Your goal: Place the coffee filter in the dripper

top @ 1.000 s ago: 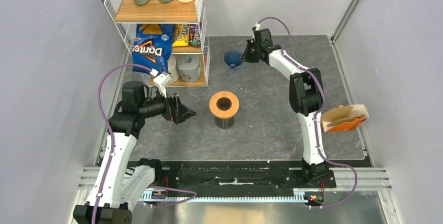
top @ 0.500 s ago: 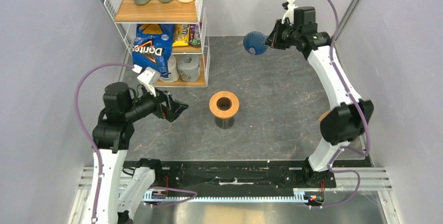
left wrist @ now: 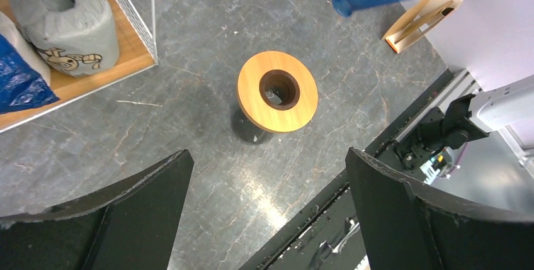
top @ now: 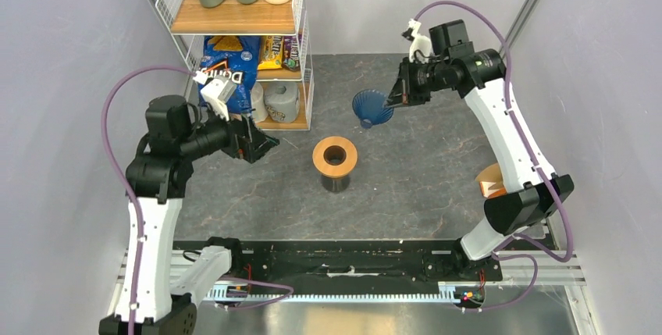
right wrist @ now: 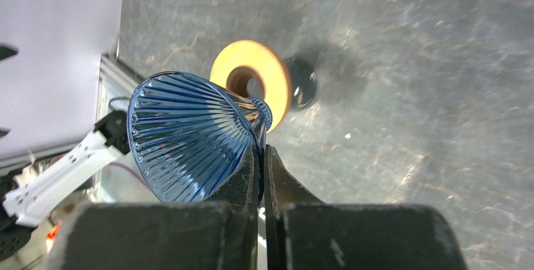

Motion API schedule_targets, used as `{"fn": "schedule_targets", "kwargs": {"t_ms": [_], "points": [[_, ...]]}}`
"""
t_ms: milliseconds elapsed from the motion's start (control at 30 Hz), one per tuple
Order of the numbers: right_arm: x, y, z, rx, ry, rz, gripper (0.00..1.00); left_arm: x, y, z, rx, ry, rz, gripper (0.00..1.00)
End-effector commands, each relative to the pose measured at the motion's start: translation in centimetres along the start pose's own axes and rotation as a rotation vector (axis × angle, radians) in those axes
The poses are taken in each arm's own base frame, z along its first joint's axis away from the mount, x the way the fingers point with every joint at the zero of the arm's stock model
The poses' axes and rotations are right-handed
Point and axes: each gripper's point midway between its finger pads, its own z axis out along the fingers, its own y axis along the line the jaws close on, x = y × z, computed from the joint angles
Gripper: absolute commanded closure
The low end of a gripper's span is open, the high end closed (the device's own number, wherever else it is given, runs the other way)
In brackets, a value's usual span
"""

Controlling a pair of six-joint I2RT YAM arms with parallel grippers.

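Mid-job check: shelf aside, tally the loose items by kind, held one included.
Dripper: 1
Wooden ring: 1
Dark cup: 1
Orange-and-tan holder: 1
Total: 4

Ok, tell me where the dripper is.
Top view: the dripper is held aloft right of centre, pinched by the right gripper, just beyond and right of the wooden ring.
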Motion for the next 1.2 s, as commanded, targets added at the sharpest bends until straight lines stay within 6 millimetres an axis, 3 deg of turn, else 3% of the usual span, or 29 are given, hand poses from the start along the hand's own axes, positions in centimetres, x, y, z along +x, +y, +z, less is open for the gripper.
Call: {"fn": "schedule_targets", "kwargs": {"t_ms": [0,133,333,533,733,1167], "points": [[2.0,5.1,-1.5,-0.111,0.044,0.01,1.0,-1.2,-0.9,0.8,0.057,0.024,-0.055,0.0],[3.3,7.4,-0.6,-0.118,0.07,-0.013,1.0,-2.1,-1.4,1.6,0.065,0.04,-0.035,0.0],[4.4,8.2,1.2,-0.09,0.079,-0.036,1.0,-0.3,-3.3,4.1,0.105,0.146,0.015,0.01],[4.4,8.0,2.5,-0.075,0.099,-0.03,1.0,-0.2,-3.2,5.4,0.115,0.122,-0.008,0.01],[5.6,7.3,4.5,-0.035,0.163,-0.03,1.0,1.3,-2.7,6.4,0.109,0.142,-0.037,0.0],[5.7,5.9,8.0,0.028,0.191,-0.025,1.0,2.5,-2.3,6.7,0.1,0.134,-0.055,0.0]]}}
